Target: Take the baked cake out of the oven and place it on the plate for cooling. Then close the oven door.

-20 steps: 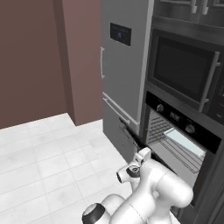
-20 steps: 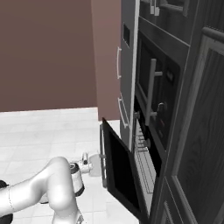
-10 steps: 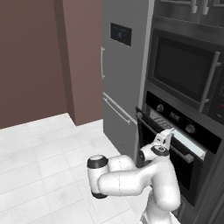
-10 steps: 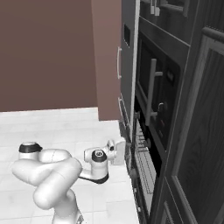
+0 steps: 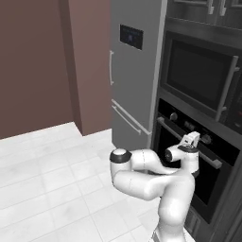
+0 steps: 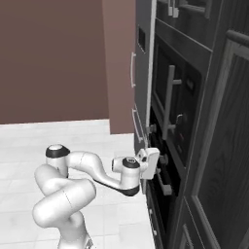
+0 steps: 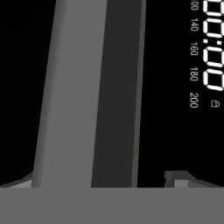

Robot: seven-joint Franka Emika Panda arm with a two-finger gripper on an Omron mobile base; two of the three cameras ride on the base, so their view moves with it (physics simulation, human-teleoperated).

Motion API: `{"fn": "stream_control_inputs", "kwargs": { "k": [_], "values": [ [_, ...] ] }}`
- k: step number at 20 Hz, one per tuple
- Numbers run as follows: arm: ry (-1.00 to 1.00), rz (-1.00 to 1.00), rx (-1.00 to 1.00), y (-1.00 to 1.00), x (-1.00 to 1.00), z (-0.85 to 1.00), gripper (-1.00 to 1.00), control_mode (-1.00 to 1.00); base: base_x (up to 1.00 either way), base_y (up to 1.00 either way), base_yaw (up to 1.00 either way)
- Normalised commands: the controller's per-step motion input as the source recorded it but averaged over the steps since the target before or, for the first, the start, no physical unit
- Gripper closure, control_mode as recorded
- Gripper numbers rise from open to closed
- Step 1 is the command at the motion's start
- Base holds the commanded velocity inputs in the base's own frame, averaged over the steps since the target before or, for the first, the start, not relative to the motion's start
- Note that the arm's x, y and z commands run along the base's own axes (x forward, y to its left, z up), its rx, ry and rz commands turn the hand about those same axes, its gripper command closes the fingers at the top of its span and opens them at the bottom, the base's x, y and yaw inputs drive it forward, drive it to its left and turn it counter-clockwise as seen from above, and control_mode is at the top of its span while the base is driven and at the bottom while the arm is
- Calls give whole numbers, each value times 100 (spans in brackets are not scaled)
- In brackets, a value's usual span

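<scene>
Over the last second the oven door was swung up from its dropped, part-open position, and it was now seen shut, upright and flush with the front of the oven. The arm had been raised from low beside the door to the level of the long silver handle. The gripper was found right at that bar, jaws spread wide and nothing grasped. In the hand view the handle was seen close up, running between the two finger tips, with the lit display beside it. Whether the tips touched the bar could not be told.

The closing step was therefore judged done or all but done. Where the cake lay could not be told from this position, so the first half of the task could not be checked here.

As to edges, the handle was seen standing proud of the door, and it was judged the one thing likely to be snagged if the gripper were drawn off sideways; a straight pull back was judged safer. The microwave was seen above, the grey fridge just beside the oven, and a dark cabinet on the far side. Open room was offered by the white tiled floor behind the folded arm.
</scene>
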Motion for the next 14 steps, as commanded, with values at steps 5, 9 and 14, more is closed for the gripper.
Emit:
{"fn": "stream_control_inputs", "kwargs": {
  "k": [5,9,14],
  "values": [
    [-12,0,0,-49,23,-4,-100,-100,0,0,0],
    [-13,0,0,-41,15,-5,-100,-100,0,0,0],
    [-10,0,0,-24,2,-2,-100,-100,0,0,0]
  ]
}}
